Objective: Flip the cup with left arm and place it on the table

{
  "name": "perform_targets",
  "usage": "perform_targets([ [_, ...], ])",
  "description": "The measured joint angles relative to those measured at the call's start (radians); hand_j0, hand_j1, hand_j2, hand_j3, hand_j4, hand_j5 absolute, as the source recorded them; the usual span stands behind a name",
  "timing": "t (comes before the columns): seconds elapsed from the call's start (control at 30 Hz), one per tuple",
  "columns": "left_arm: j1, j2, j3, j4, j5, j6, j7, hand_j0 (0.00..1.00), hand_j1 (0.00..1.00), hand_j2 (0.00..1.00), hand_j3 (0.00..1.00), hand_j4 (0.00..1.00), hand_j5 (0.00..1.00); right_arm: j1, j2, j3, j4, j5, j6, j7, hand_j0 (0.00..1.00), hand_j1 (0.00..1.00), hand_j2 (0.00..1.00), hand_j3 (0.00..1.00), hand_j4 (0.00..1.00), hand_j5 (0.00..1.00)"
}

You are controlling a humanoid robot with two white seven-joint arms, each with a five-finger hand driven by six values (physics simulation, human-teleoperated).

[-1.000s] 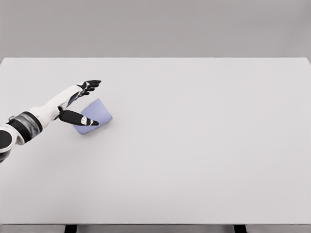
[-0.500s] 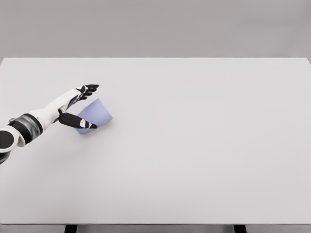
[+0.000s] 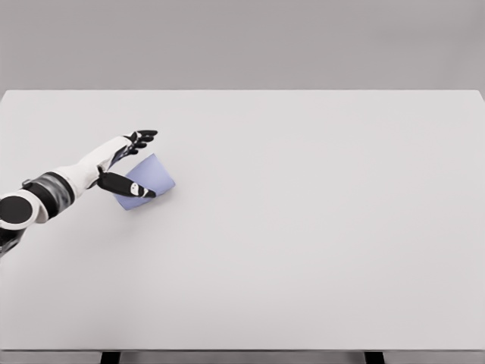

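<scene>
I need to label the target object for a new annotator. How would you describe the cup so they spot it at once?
Start at the white table and go to its left side, where the left hand reaches in. The cup lies between its spread fingers: a pale blue tapered shape, tilted, the only coloured thing there.

I see no words, numbers or signs to read here. The cup (image 3: 145,180) and the table (image 3: 303,227) are both plain.
</scene>
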State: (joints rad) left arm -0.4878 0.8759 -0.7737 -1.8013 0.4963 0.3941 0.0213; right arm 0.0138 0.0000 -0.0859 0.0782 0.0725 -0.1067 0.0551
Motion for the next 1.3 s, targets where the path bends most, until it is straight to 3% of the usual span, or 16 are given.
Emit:
perform_targets([
  [0.77, -0.009, -0.024, -0.007, 0.001, -0.002, 0.099, 0.043, 1.00, 1.00, 1.00, 1.00, 1.00, 1.00, 0.000, 0.000, 0.000, 0.000, 0.000, 0.000, 0.000, 1.00, 1.00, 1.00, 1.00, 1.00, 1.00],
  [1.3, -0.071, -0.045, -0.046, 0.001, -0.018, 0.151, 0.043, 1.00, 1.00, 1.00, 1.00, 1.00, 1.00, 0.000, 0.000, 0.000, 0.000, 0.000, 0.000, 0.000, 1.00, 1.00, 1.00, 1.00, 1.00, 1.00],
])
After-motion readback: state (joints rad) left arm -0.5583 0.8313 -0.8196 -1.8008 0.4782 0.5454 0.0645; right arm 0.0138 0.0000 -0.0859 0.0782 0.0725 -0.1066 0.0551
